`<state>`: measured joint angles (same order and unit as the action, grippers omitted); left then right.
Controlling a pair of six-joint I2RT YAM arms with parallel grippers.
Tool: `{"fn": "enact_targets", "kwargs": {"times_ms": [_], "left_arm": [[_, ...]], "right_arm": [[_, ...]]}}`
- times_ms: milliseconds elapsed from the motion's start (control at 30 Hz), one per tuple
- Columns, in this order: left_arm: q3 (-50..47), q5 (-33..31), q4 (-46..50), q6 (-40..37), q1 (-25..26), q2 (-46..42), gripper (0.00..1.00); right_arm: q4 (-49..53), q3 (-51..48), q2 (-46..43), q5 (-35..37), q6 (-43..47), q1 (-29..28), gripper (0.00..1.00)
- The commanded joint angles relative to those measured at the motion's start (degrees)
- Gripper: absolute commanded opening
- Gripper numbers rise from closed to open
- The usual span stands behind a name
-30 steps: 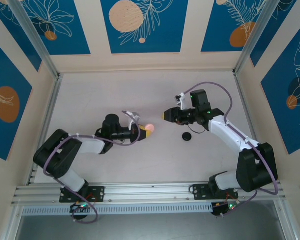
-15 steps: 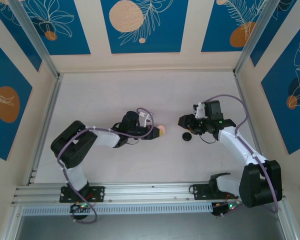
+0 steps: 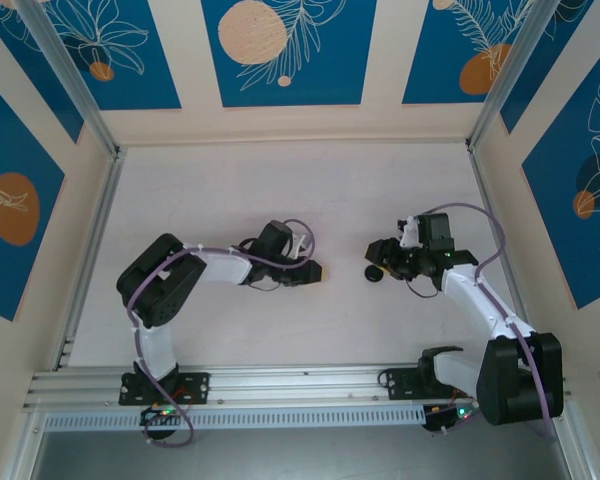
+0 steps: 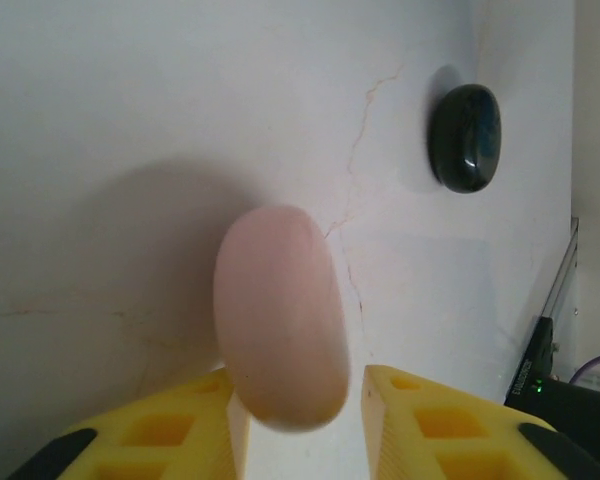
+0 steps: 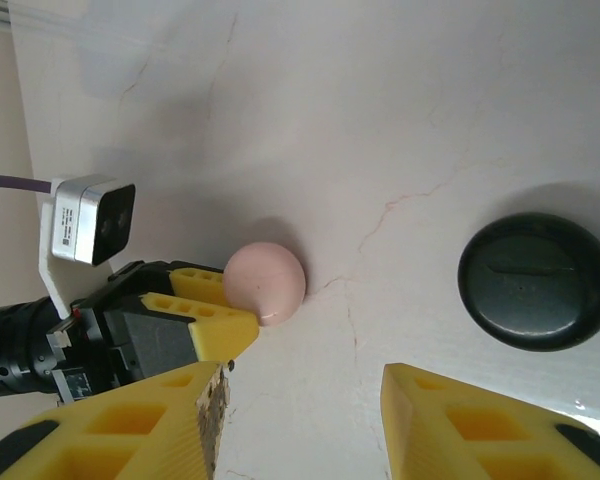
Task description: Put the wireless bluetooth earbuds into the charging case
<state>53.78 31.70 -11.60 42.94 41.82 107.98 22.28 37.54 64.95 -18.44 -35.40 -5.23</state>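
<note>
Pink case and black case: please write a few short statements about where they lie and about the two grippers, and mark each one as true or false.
1. The pink case lies between the fingers of the left gripper. True.
2. The right gripper holds the black case. False: its jaws stand open with nothing between them, and the black case rests on the table beyond its fingertips.
3. The black case is stacked on the pink case. False: they lie apart, each on the table.
4. In the right wrist view, the pink case lies to the left of the black case. True.
</note>
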Motion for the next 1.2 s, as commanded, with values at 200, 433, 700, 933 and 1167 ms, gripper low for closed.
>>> {"fn": "enact_targets", "kwargs": {"times_ms": [200,433,700,933,1167], "left_arm": [[2.64,-4.81,13.75,-4.67,0.49,-2.41,0.44],[2.67,-9.79,19.75,-7.73,0.19,-7.15,0.49],[3.74,-24.49,30.37,-16.42,-3.58,-19.0,0.74],[1.99,-46.67,30.77,-29.78,-10.95,-30.98,1.0],[-14.84,-69.46,10.01,-38.8,-16.45,-41.24,1.0]], "right_arm": [[0.22,-1.81,-3.22,-2.47,1.24,2.75,0.46],[0.74,-2.08,-4.73,-2.86,2.85,5.17,0.46],[-4.36,-2.55,-6.99,3.86,7.07,6.73,0.68],[-19.93,-8.53,-7.25,18.16,12.03,8.01,0.99],[-29.18,-11.95,-6.68,23.71,16.97,10.46,0.99]]}}
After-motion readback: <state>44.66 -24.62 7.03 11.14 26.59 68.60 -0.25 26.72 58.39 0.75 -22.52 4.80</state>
